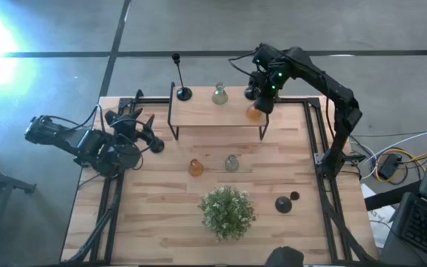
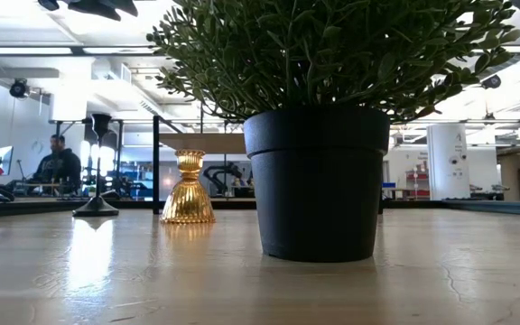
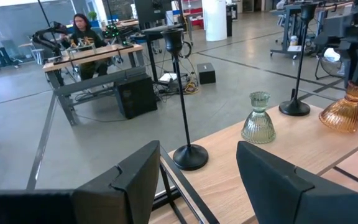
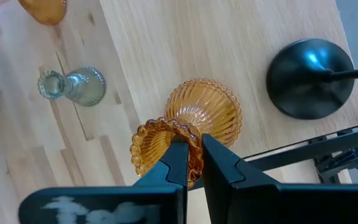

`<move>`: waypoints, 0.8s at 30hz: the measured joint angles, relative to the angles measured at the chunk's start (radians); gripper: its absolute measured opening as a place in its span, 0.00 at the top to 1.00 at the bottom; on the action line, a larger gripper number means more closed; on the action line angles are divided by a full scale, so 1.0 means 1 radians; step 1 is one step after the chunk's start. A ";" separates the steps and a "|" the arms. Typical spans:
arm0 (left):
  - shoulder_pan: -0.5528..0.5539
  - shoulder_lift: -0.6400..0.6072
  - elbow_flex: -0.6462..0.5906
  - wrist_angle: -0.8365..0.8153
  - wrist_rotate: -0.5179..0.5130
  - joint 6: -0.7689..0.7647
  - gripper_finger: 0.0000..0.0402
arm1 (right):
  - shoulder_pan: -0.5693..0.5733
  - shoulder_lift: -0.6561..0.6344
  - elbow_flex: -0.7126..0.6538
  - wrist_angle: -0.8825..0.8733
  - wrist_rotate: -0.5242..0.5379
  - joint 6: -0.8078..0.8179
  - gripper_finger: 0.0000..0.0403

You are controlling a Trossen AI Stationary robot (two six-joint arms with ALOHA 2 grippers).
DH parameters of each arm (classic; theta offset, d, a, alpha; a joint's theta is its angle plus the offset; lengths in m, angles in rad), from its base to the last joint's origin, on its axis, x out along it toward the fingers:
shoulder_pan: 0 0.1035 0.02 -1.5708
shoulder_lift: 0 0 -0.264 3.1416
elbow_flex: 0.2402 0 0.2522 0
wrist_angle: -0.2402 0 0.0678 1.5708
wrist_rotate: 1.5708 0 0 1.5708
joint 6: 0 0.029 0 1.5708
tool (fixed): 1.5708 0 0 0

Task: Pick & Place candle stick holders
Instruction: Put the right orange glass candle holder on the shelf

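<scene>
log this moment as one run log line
right gripper: shut on amber glass holder rim, on raised shelf | left gripper: open, empty, waiting at table's left edge

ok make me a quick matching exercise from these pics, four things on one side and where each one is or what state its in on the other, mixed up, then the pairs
Things:
1. right tool
2. left tool
3. tall black candle holder
4. plant

Places or states:
A. standing at the left end of the raised shelf
B. open, holding nothing, at the table's left edge
C. in a black pot near the table's front edge
D. shut on the rim of the amber glass holder at the shelf's right end

Pairs: 1-D, 2-B, 3-A, 4-C
</scene>
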 joint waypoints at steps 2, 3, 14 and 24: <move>0.000 0.000 0.000 0.000 0.000 0.000 0.46 | -0.007 0.000 0.000 0.000 -0.001 -0.002 0.96; 0.000 0.000 0.000 0.000 0.000 0.000 0.46 | -0.008 0.000 0.000 0.000 -0.001 -0.004 0.96; 0.000 0.000 0.000 0.000 0.000 0.000 0.46 | -0.009 0.000 -0.002 -0.044 -0.013 -0.017 0.96; 0.001 0.000 0.000 0.000 0.000 0.000 0.46 | -0.009 0.000 -0.008 -0.043 -0.029 -0.016 0.96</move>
